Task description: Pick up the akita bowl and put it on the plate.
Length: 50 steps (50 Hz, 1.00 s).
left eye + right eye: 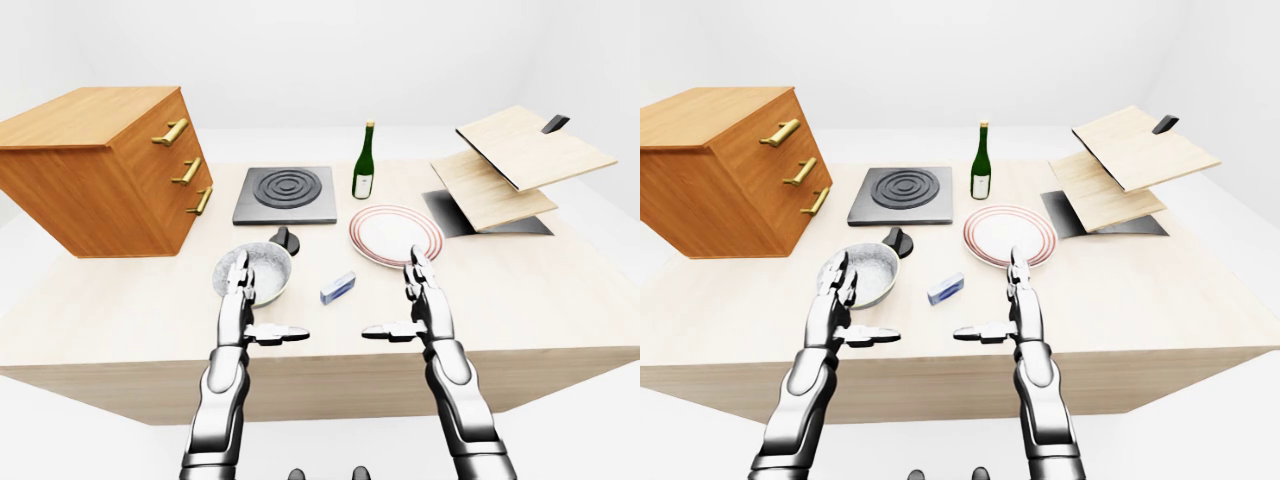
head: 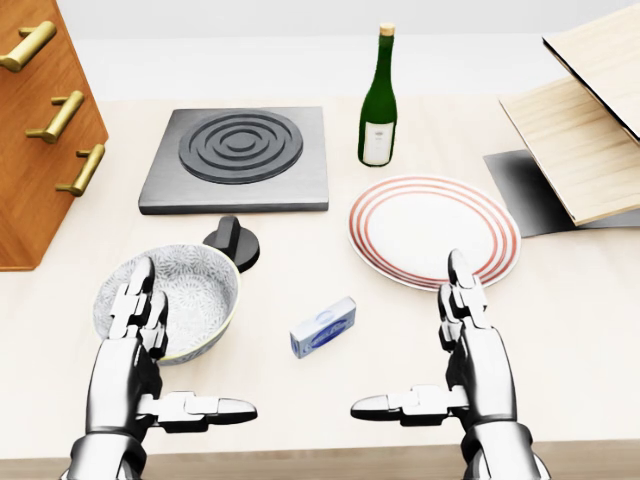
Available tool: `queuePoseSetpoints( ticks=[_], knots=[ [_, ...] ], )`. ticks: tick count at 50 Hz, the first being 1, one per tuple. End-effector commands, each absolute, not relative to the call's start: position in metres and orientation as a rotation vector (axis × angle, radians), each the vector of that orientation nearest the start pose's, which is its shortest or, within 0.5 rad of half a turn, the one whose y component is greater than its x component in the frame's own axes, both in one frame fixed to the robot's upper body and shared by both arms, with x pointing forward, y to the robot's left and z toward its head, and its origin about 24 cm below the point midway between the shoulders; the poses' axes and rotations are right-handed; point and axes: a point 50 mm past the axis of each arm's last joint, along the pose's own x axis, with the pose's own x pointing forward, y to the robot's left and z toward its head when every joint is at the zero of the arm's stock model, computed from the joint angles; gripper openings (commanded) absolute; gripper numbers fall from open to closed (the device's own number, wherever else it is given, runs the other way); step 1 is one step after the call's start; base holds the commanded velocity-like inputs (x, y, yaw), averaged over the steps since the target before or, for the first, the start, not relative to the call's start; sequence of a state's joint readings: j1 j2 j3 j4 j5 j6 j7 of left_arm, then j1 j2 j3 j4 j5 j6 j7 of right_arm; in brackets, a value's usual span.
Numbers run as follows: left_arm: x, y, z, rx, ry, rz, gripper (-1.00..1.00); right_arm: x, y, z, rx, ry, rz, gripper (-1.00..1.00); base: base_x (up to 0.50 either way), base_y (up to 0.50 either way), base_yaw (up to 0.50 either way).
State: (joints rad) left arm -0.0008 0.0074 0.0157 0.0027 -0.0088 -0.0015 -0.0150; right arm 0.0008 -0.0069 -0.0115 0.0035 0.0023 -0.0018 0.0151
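The akita bowl (image 2: pixel 190 295), grey-white with a fine pattern, rests on the table at the left of the head view. My left hand (image 2: pixel 160 365) hovers just below and in front of it, fingers straight and thumb out, open and holding nothing. The plate (image 2: pixel 433 228), white with red rings, lies to the right of the bowl. My right hand (image 2: pixel 440 355) is open too, its fingertips (image 2: pixel 459 270) reaching up to the plate's lower rim.
A small blue-white box (image 2: pixel 323 327) lies between the hands. A black knob (image 2: pixel 234 240) sits beside the bowl, under a stove plate (image 2: pixel 240 157). A green bottle (image 2: pixel 378 100) stands above the plate. Wooden drawers (image 1: pixel 100 170) at left, a tilted wooden rack (image 1: pixel 515 165) at right.
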Motion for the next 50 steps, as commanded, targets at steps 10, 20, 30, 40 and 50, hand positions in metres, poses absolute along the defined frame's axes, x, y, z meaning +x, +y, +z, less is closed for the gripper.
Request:
queuePoseSetpoints(
  ticks=[10, 20, 30, 40, 50],
  knots=[
    [0.257, 0.163, 0.039, 0.002, 0.011, 0.012, 1.00, 0.253, -0.158, 0.039, -0.022, 0.008, 0.006, 1.00, 0.00, 0.00, 0.00],
    [0.265, 0.177, 0.046, -0.051, 0.017, 0.052, 1.00, 0.253, -0.157, 0.038, -0.019, 0.012, 0.012, 1.00, 0.00, 0.00, 0.00],
    [0.259, 0.206, 0.128, -0.060, -0.306, 0.141, 1.00, 0.253, -0.155, 0.039, -0.018, 0.013, 0.025, 1.00, 0.00, 0.00, 0.00],
    [0.229, 0.223, 0.214, -0.023, -0.695, 0.180, 1.00, 0.254, -0.155, 0.038, -0.020, 0.014, 0.033, 1.00, 0.00, 0.00, 0.00],
    [0.208, 0.241, 0.253, -0.093, -0.885, 0.214, 1.00, 0.253, -0.154, 0.039, -0.018, 0.015, 0.031, 1.00, 0.00, 0.00, 0.00]
  ],
)
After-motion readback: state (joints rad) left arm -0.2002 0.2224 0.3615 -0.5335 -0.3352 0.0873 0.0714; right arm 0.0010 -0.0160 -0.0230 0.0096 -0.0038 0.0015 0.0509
